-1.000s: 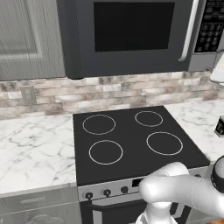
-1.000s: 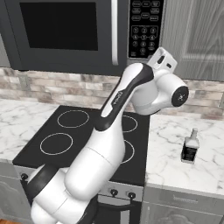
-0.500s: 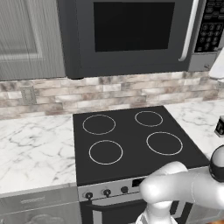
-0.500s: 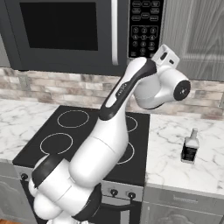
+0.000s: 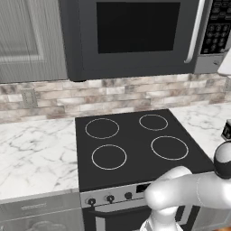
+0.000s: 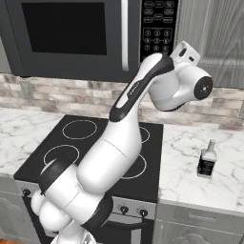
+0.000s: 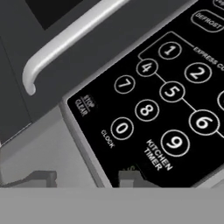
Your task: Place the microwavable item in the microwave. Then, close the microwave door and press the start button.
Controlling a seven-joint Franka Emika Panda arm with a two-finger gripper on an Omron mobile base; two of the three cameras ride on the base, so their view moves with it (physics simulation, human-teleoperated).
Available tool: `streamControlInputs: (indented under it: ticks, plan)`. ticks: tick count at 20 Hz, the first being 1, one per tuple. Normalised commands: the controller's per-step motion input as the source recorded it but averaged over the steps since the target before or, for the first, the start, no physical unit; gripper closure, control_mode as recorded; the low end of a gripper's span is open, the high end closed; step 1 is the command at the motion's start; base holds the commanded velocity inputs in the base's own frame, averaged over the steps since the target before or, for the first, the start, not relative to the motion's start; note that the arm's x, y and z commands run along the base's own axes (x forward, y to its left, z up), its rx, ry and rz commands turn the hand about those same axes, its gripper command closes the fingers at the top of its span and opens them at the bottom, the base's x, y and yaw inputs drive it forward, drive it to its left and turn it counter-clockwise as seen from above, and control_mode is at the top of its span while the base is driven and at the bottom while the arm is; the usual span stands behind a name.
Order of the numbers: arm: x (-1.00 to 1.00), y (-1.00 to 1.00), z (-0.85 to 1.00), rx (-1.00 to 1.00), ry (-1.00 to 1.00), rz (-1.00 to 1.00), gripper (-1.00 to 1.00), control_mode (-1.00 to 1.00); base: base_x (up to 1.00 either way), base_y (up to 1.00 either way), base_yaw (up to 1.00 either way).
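claw (image 7: pixel 87 177): hovering close before keypad panel (image 7: pixel 175 109), spread unclear | microwave door (image 5: pixel 131 38): sitting shut | small dark bottle (image 6: pixel 207 159): standing on desk (image 6: pixel 200 181)

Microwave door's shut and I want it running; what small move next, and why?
Probably shift the gripper slightly down the keypad, past the 0 key: the door is shut, and the hand camera faces number keys, not a start button.

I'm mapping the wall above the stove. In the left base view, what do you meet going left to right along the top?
Grey cabinet door → microwave door window → silver bar handle → black keypad panel.
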Motion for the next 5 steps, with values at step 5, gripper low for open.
streamControlInputs:
  ticks: [5]
  plan:
    - [0.21,0.07,-0.35,0.0,0.02,0.0,-1.0,-1.0,0.0,0.0,0.0]
